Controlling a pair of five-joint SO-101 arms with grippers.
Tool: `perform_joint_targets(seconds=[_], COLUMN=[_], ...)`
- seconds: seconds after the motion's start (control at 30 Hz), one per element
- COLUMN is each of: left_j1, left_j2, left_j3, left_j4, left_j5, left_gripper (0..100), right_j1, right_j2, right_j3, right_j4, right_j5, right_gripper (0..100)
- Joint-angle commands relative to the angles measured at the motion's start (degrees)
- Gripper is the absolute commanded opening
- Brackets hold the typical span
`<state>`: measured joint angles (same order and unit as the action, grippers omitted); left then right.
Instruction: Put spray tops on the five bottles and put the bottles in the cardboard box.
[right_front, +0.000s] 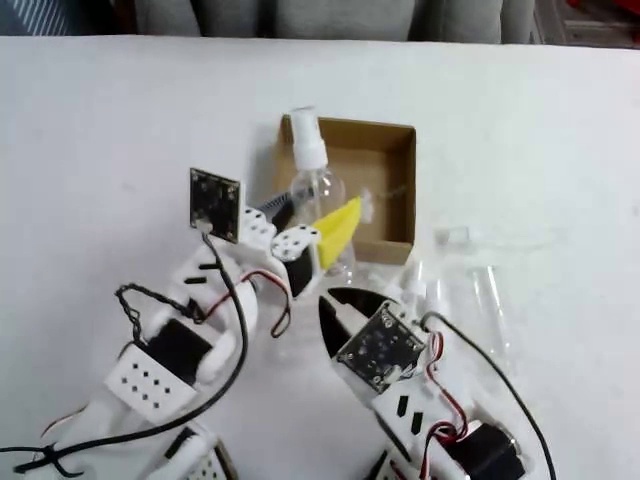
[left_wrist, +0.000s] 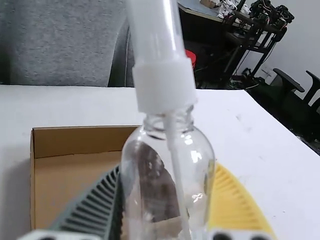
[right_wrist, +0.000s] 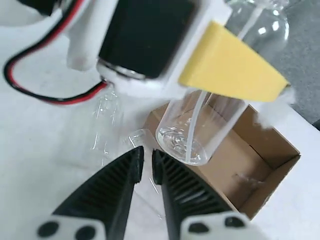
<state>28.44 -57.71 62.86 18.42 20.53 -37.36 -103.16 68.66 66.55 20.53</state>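
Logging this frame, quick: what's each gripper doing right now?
Left gripper: closed on the spray-topped bottle.
Right gripper: jaws all but closed, holding nothing.

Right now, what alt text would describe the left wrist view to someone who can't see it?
A clear bottle with a white spray top is clamped in the left gripper. Behind it, an open cardboard box sits on the white table.
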Motion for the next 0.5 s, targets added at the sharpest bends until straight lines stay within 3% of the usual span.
perform_joint_targets(seconds=[0.0, 0.23, 0.47], left_j1=[0.66, 6.29, 6.46], left_j2=[-2.07, -4.70, -14.73], left_j3=[-0.53, -0.53, 1.49], left_j4=[-1.23, 7.56, 12.31], left_j5=[-0.70, -8.26, -8.44], left_gripper=[2, 2, 2], right_j1=[-0.13, -0.04, 5.23], right_j2=[0.04, 0.04, 0.04], right_j3=[-2.73, 2.90, 2.99], right_j4=[-0.84, -7.16, -7.60], right_j5=[-0.18, -0.18, -0.18], right_gripper=[1.7, 1.7, 1.7])
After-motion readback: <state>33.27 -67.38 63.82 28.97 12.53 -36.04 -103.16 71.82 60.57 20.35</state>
